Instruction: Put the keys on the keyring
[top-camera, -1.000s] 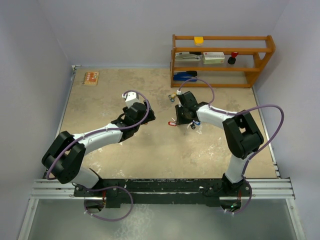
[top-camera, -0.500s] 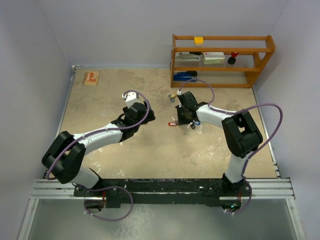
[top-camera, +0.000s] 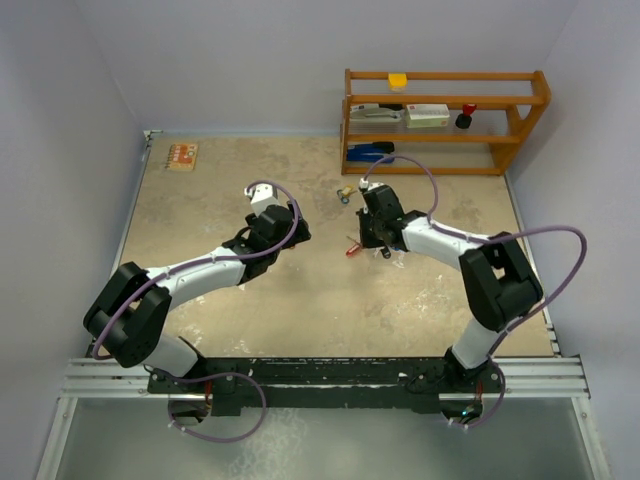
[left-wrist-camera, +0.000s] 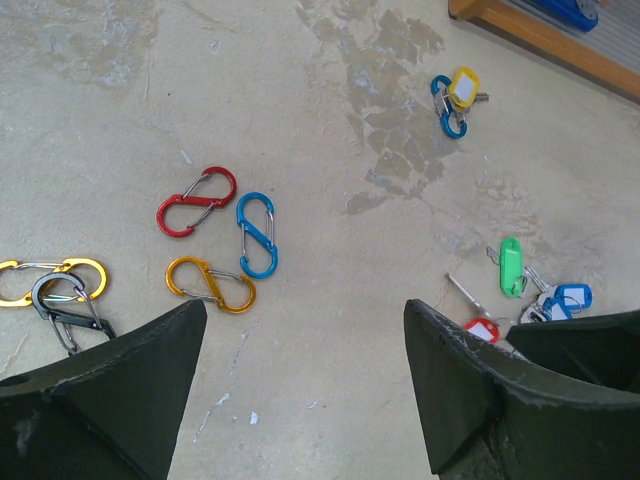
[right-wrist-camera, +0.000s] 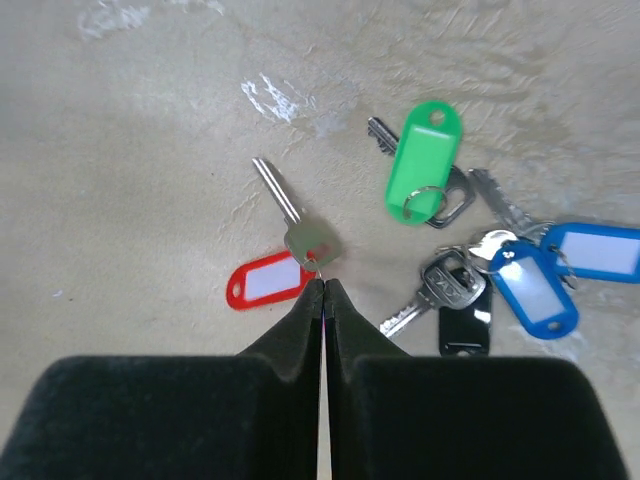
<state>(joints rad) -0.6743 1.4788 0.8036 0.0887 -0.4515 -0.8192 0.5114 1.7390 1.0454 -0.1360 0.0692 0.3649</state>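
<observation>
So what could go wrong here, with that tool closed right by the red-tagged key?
1. The right tool is shut with its tips at the head of the red-tagged key; whether it caught anything is unclear, so the key may slip free on lifting.
2. The green-tagged key and blue-tagged keys lie close and could get dragged along.
3. The left tool hangs open over the coloured clips, holding none to receive a key.

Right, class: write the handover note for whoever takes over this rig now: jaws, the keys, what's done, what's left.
Left gripper: jaws open, empty.
Right gripper: jaws shut, tips at the red-tagged key's head; grip unconfirmed.
Green-tagged key and blue-tagged keys lie loose beside it; yellow-tagged key lies apart, against a blue clip.
Done: perhaps yellow. Left: red, green, blue.
</observation>
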